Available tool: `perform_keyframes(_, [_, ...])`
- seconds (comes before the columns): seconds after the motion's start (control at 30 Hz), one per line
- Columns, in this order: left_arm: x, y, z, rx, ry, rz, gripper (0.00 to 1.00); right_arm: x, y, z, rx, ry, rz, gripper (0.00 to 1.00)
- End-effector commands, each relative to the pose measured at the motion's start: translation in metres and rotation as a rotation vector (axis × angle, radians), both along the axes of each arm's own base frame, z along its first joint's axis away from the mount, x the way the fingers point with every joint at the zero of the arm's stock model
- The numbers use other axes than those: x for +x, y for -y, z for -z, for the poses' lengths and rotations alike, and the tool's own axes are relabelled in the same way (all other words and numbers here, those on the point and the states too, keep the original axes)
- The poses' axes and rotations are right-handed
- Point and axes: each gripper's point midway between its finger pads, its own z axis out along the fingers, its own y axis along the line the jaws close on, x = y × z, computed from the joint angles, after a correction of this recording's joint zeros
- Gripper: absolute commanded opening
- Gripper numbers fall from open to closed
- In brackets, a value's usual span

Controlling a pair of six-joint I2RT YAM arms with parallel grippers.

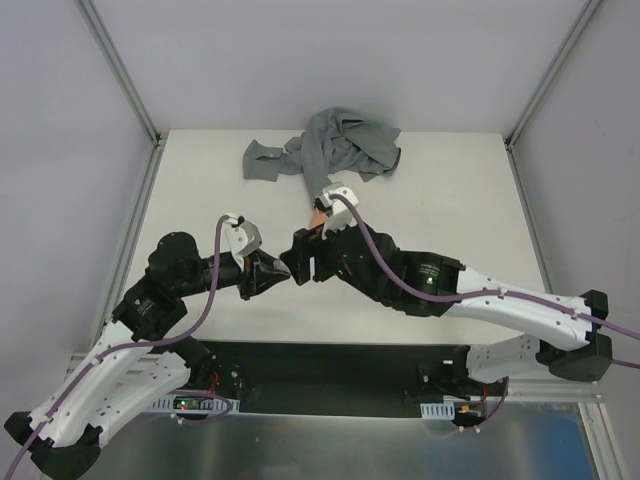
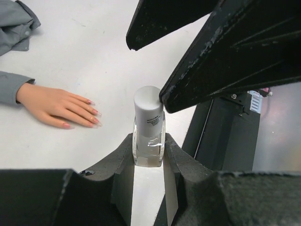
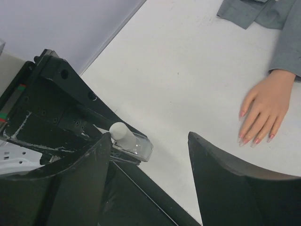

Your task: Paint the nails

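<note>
A: Starting overhead: finding both arms meeting above the middle of the counter, left pincer and right pincer almost tip to tip. Spotting the mannequin hand just beyond them, with its grey sleeve trailing toward the far edge.

B: Not making out anything between the tips from up there.

A: Moving to the left wrist view: pinching a small clear polish bottle low on its glass with the left pincer, pressed in on both sides, with the white cap standing upright. Noting one finger of the right pincer right against the cap's side. Seeing the nails, pinkish, at the fingertips, lying flat on the counter off to the left, well apart from the bottle.

B: Switching to the right wrist view: holding the right pincer spread wide and gripping nothing, with the cap nearer one finger than the other.

A: Judging the step as taking the cap off. Centring the cap between the spread fingers first, then closing squarely on the cap alone, never the glass.

B: Twisting about the bottle's own axis while bracing firmly with the left, avoiding any tilt or spill.
</note>
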Motion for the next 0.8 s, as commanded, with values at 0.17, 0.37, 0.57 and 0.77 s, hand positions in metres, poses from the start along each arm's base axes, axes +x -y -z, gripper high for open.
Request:
perform_keyframes(0.17, [0.016, -0.001, -0.007, -0.002, 0.027, -0.07, 0.0, 0.014, -0.019, -0.016, -0.04, 0.094, 0.108, 0.67])
perform_keyframes(0.37, [0.016, -0.001, -0.014, -0.024, 0.006, -0.087, 0.0, 0.019, -0.03, -0.01, -0.059, 0.092, 0.123, 0.51])
perform_keyframes(0.57, [0.009, 0.001, -0.018, -0.04, -0.005, -0.053, 0.0, 0.017, -0.036, 0.006, -0.073, 0.07, 0.086, 0.27])
perform_keyframes(0.77, [-0.032, 0.014, -0.031, -0.076, 0.005, 0.208, 0.0, -0.038, -0.047, 0.005, -0.035, 0.129, -0.51, 0.0])
